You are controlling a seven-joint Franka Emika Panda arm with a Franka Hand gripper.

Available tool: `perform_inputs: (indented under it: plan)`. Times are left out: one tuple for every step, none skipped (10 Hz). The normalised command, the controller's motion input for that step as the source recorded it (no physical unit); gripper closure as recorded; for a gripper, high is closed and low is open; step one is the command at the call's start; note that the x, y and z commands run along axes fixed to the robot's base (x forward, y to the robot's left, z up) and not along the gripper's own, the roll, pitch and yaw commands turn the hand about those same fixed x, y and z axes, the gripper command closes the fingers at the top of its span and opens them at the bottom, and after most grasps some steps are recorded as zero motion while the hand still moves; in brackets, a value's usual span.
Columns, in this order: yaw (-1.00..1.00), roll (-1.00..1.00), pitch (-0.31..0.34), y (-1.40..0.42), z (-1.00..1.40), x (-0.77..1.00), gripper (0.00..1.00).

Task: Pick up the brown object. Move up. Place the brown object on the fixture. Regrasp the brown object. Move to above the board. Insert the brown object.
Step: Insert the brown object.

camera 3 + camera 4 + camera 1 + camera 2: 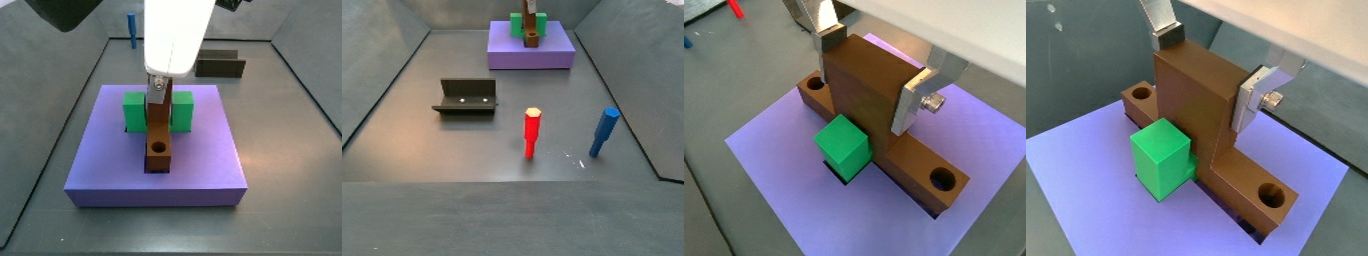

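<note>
The gripper [1207,75] stands over the board [201,170], its silver fingers [911,105] clamped on the upright stem of the brown object [865,95]. The piece's long bar lies across the board's middle in both wrist views, a green block [1161,155] touching its side. The fixture [466,97] sits well apart on the grey floor, with a red peg [532,132] and a blue peg [604,131] at its 3 o'clock.
</note>
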Motion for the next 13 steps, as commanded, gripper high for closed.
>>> perform_inputs:
  plan:
    - [-0.17,-0.09,-0.09,0.0,0.0,0.0,1.0]
    - [-0.09,-0.11,-0.083,0.0,0.02,0.0,1.0]
    - [0.0,-0.1,-0.063,-0.05,0.12,0.11,1.0]
    - [0.0,-0.06,-0.061,0.0,0.03,0.05,1.0]
    - [0.0,-0.06,-0.091,0.0,0.0,0.0,1.0]
    - [0.0,-0.02,-0.094,0.06,-0.06,0.0,1.0]
    - [0.0,-0.01,-0.093,0.08,-0.09,-0.04,1.0]
    - [0.0,-0.03,-0.09,0.03,-0.06,0.02,1.0]
    - [0.0,-0.03,-0.099,0.01,-0.13,0.11,1.0]
    - [0.0,0.0,-0.119,0.0,-0.26,0.03,1.0]
    - [0.0,0.0,-0.139,0.0,-0.34,0.0,1.0]
    - [0.0,0.0,-0.131,0.0,-0.29,-0.06,1.0]
    - [0.0,-0.04,-0.114,0.0,-0.03,-0.29,1.0]
